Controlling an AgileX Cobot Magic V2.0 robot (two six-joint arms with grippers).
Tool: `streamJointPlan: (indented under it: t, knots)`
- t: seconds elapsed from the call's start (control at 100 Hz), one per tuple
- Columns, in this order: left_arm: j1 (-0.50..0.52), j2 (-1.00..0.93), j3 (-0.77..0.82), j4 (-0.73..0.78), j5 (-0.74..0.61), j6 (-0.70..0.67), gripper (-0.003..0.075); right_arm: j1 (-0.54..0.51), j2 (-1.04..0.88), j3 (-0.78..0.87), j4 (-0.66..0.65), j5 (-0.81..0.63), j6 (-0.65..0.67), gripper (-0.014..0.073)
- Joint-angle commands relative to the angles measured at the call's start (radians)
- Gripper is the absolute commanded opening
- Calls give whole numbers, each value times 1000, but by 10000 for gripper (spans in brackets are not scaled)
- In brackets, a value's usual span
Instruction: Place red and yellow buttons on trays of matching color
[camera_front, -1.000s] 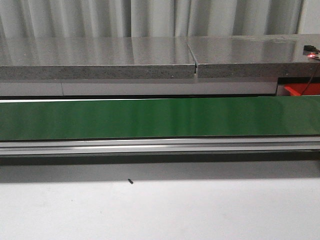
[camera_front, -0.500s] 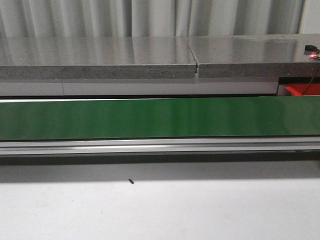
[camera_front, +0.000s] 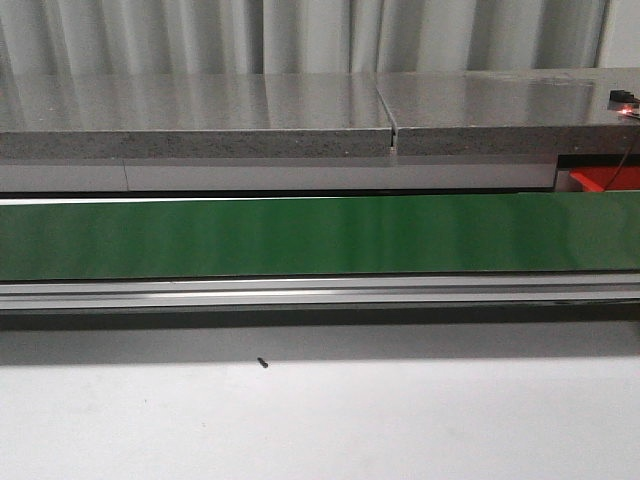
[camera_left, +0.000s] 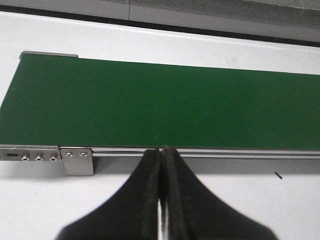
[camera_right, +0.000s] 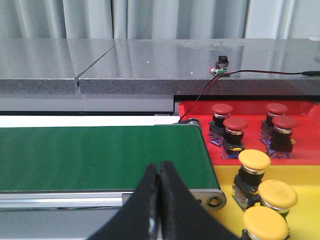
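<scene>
In the right wrist view, several red buttons (camera_right: 235, 124) stand on a red tray (camera_right: 305, 107), and three yellow buttons (camera_right: 254, 159) stand on a yellow tray (camera_right: 310, 177) nearer to me. Both trays lie just past the end of the green conveyor belt (camera_right: 100, 155). My right gripper (camera_right: 159, 167) is shut and empty, hovering over the belt's near rail. My left gripper (camera_left: 162, 151) is also shut and empty, at the near rail of the bare belt (camera_left: 160, 105). The front view shows the belt (camera_front: 320, 235) bare and only a corner of the red tray (camera_front: 605, 180).
A grey stone shelf (camera_front: 300, 110) runs behind the belt, with a small circuit board and its wire (camera_right: 222, 66) on it. A metal bracket (camera_left: 77, 160) sits under the belt rail. A tiny dark speck (camera_front: 261, 363) lies on the white table (camera_front: 320, 420).
</scene>
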Motion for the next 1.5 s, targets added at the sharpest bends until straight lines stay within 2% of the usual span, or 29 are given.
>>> streamJointPlan:
  t: [0.0,0.45,0.79,0.99,1.13,1.49]
  knots:
    - [-6,0,-28,-5,-81,-10,-20,-3,-20,-16,-17,-85,1,-91]
    - [-6,-42,-18,6,-78,-10,-20,-3,-20,-16,-17,-85,1,-91]
    - [-4,-174,143,8,-303,0,-20,-3,-20,-16,-17,-84,1,-91]
    - [70,-264,223,13,-395,130,-20,-3,-20,-16,-17,-84,1,-91]
    - [102,-340,301,13,-465,130,-20,-3,-20,-16,-17,-84,1,-91]
    - [106,-553,498,13,-521,130,-20,-3,-20,-16,-17,-84,1,-91]
